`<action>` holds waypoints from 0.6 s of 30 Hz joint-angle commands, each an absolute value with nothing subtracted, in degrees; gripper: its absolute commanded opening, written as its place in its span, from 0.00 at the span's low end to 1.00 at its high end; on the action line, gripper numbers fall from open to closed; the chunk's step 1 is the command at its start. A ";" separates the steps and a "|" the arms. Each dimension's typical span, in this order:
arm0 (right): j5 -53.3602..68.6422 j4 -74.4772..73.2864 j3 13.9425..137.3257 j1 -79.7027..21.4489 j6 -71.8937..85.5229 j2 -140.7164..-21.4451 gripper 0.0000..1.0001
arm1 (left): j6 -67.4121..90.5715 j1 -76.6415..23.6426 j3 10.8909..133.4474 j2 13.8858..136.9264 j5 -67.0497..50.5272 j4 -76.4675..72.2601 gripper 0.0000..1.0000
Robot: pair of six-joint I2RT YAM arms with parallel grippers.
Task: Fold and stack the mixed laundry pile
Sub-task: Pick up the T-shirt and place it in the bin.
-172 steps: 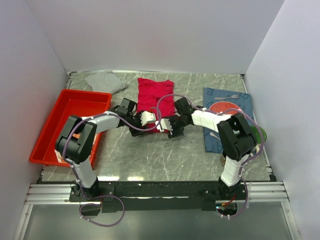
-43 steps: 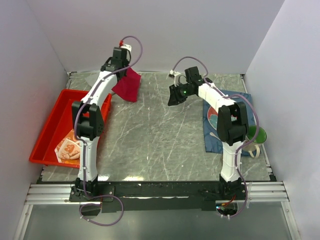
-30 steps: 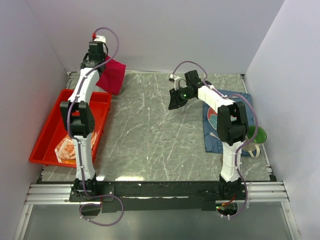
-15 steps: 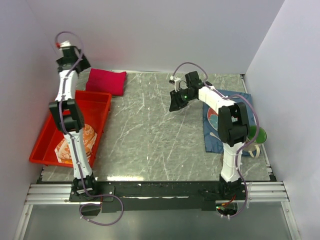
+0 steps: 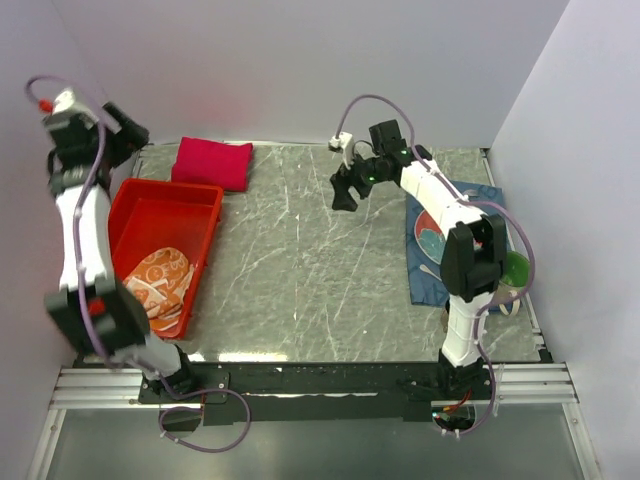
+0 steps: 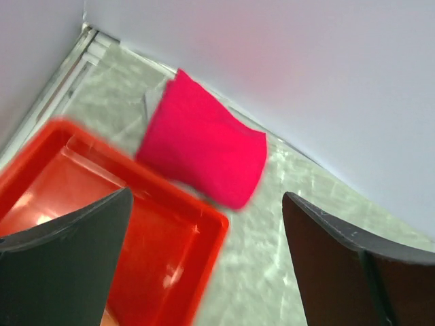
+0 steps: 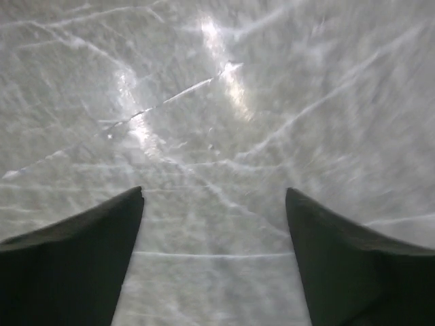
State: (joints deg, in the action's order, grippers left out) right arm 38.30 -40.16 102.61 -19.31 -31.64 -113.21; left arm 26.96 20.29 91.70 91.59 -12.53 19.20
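Folded crimson shirt parked far-left on tabletop behind red tray, likely stack spot; left end effector and right end effector both apart, empty; orange-and-white cloth waits in tray.

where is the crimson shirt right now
In the top view the folded crimson shirt lies at the far left of the table, just beyond the far edge of the red tray.
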 commanded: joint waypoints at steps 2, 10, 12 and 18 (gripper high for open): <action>42.86 -24.79 94.67 -21.80 -32.72 -104.50 1.00 | 39.00 30.04 69.91 75.80 -21.71 20.39 0.97; 54.05 -43.17 103.56 -25.04 -33.49 -113.04 0.78 | 40.60 26.73 49.75 73.56 -17.51 30.14 0.98; 54.23 -40.00 98.90 -26.01 -31.74 -111.11 0.78 | 43.85 24.80 50.62 76.36 -8.76 31.54 0.98; 54.14 -35.95 91.07 -27.33 -28.74 -107.24 0.78 | 50.44 16.79 62.99 93.41 7.90 42.45 1.00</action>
State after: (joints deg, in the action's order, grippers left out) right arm 52.16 -39.62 93.97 -26.52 -31.24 -113.40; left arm 44.77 19.86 54.35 85.69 -3.75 37.93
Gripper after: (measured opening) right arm 0.777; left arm 0.991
